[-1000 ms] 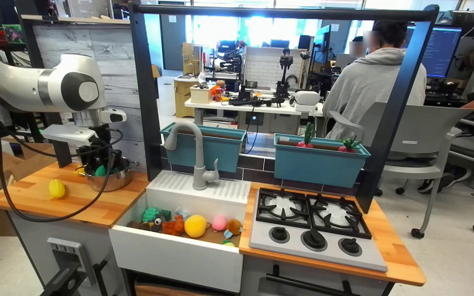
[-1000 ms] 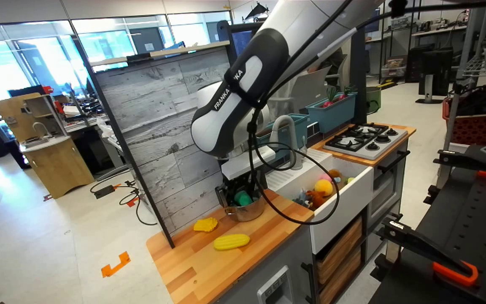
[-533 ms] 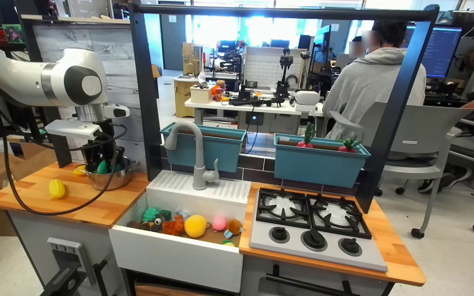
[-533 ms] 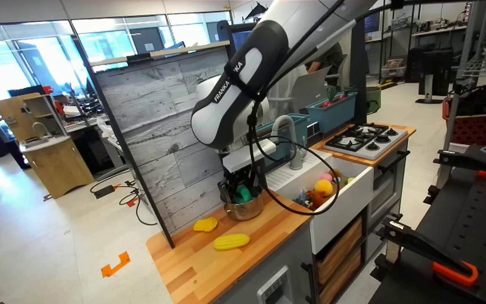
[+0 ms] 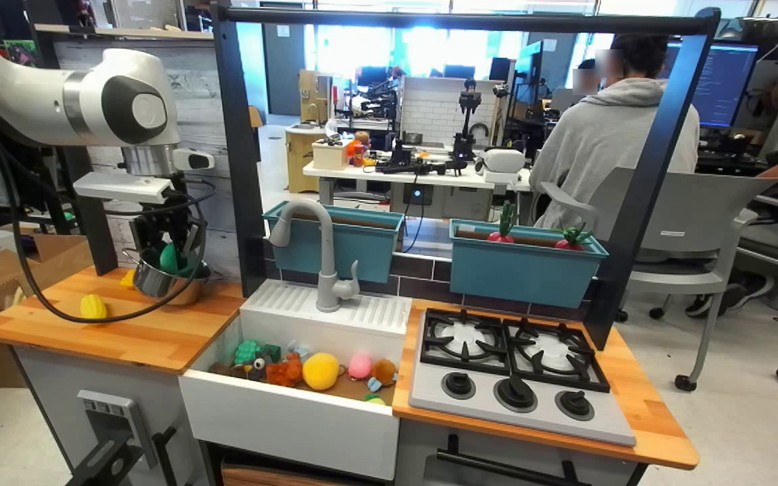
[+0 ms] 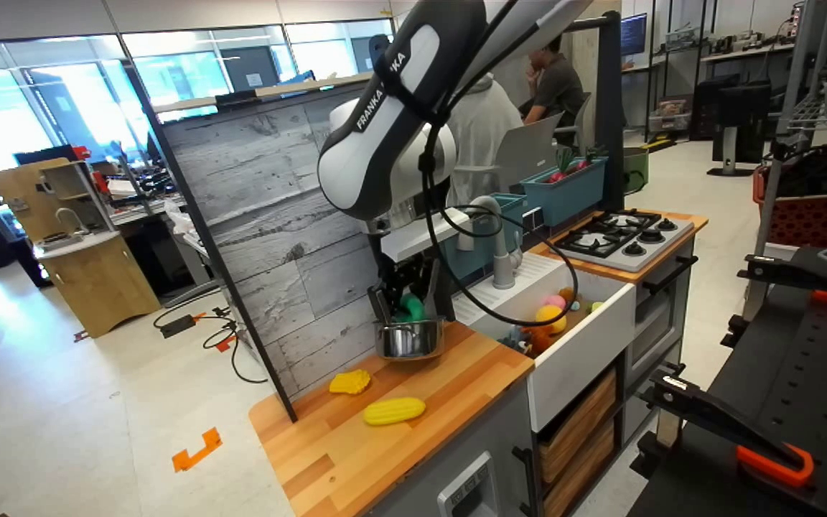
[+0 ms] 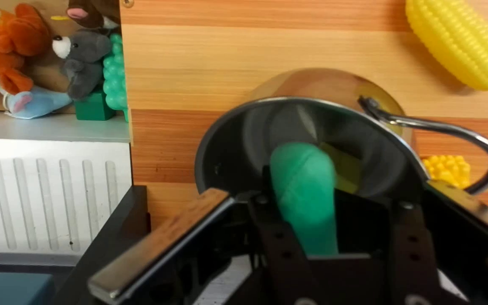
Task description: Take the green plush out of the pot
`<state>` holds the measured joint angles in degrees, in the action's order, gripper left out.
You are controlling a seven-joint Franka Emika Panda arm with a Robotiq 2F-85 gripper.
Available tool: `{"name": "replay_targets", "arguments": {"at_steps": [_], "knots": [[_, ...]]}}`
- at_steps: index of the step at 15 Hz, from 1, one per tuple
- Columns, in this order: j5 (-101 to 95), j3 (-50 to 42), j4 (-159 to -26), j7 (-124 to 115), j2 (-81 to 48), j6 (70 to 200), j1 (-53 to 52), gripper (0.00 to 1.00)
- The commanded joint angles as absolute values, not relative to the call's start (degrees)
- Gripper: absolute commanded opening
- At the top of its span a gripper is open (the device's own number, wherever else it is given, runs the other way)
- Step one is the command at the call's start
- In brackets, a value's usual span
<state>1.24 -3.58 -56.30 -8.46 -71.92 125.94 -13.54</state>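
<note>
Where the bench (image 6: 327, 445) ends, I see the sink (image 5: 288, 425) with toys (image 5: 321, 371) in it. I have the pot (image 6: 408, 341) tilted over the bench; whether its base touches down, I cannot tell. My hand (image 6: 408, 310) is at its mouth, fingers nearly closed. The corn (image 7: 460, 44) lies on the bench nearby. The plush (image 7: 304, 190) sits between my fingers, its lower end inside the pot, hidden in both exterior views.

Wrist view close above pot (image 7: 244, 140)

Elongated green plush (image 7: 303, 190), partly inside the tilted, shiny metal pot (image 7: 237, 137)
</note>
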Motion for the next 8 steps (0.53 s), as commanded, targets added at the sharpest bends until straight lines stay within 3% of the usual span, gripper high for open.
{"name": "replay_targets", "arguments": {"at_steps": [1,8], "knots": [[1.05,-3.34,-62.17,-7.08,-67.39,127.07,-13.74,0.04],[1.02,-3.54,-65.41,-7.25,-65.49,127.34,-14.01,0.04]]}}
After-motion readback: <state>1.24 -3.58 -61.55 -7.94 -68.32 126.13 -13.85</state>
